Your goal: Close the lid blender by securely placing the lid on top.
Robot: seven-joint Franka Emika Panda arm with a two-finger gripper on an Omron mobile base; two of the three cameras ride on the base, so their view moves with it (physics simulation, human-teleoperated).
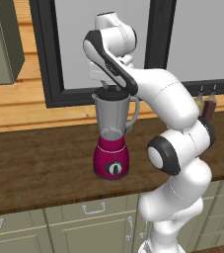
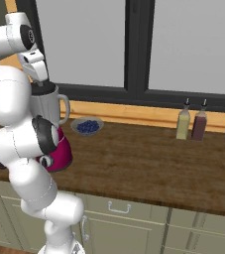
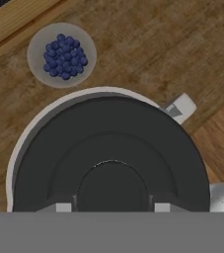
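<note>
Blender [image 1: 112,143] standing upright on wooden worktop [image 1: 39,168], magenta base with dial facing forward. Lid [image 3: 108,153] sitting over jar mouth, covering it inside pale rim. Claw [image 3: 112,206] hanging directly above, fingers [image 3: 63,207] flanking lid's raised centre knob, seeming to be gripping it. Bowl of blueberries [image 3: 61,55] resting near blender. Two bottles [image 2: 192,123] standing close together, by window.

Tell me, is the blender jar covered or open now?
Covered: the lid sits over the blender jar's mouth, with the gripper right above it.
</note>
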